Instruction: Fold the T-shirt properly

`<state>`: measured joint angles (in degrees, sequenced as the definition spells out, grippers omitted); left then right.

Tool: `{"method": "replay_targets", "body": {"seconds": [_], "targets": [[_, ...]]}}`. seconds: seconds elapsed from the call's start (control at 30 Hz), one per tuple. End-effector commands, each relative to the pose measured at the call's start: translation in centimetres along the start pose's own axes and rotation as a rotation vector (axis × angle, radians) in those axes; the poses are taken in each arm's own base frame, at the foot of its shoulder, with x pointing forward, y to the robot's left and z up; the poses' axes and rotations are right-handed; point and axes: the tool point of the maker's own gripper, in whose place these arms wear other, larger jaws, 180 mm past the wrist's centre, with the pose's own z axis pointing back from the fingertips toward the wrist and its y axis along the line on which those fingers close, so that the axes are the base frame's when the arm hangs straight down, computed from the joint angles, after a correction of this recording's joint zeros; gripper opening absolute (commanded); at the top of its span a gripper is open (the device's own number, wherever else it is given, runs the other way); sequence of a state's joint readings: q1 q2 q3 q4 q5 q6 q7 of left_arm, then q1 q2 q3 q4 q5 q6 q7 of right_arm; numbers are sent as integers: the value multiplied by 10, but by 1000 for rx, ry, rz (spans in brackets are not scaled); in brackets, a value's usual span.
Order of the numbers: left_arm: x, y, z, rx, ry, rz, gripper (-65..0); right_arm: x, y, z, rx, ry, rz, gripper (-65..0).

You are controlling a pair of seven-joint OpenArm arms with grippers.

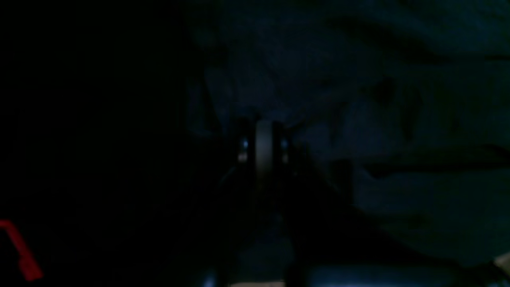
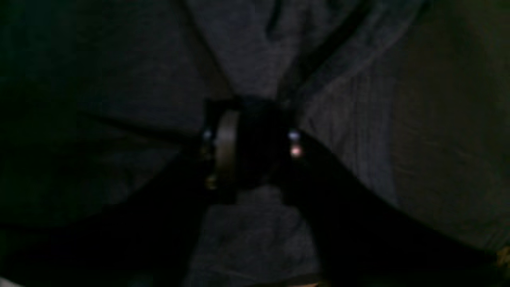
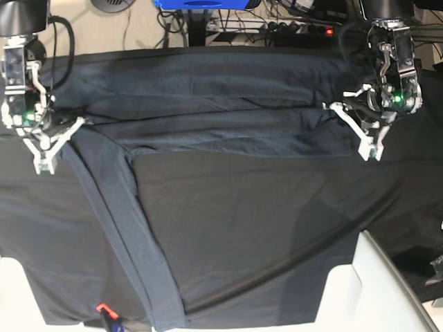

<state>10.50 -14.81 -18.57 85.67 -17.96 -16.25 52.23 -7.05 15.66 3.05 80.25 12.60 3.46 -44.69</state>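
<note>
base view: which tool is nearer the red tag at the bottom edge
right. the right tool is at this view's left, above the red tag on the same side. the left tool is far across at the upper right.

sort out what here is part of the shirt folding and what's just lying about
Part of the job:
- T-shirt, lying wrinkled across the far half of the table
- left gripper, at the shirt's edge
- right gripper, at the opposite edge

Just lying about:
- black table cloth under the shirt
- cables and power strip on the floor
- small red piece at the near edge
</note>
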Motion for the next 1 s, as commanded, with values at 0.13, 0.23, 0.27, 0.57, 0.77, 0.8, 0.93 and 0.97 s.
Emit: {"method": "replay_targets", "body": {"seconds": [0.13,0.23,0.27,0.57,0.77,0.8,0.93,0.97], "targets": [[31,3,15,17,-90,-31,-592,15,-14,6,-22,-50,-36,-357],[43,2,23,23,-125,-50,-428,17,-21,8,-31,-63,-97,-350],[46,1,25,24,-135,-54,-378,18,-25,9,-37,-69,-114,-350],[66,15,46,64,-216,-29,-222,43,-65,48,-116,-218,-211,-350],[52,6,13,24,-155,68,-619,69,-57,47,-90,-268,-219,-368],[52,4,9,21,-149,77,-650,72,-54,43,-84,-271,-216,-393],[54,1,-4,27,-158,82,-650,77,-41,27,-52,-255,-201,-644],[54,2,-4,32,-155,79,-650,78,-39,23,-46,-245,-202,-650]]}}
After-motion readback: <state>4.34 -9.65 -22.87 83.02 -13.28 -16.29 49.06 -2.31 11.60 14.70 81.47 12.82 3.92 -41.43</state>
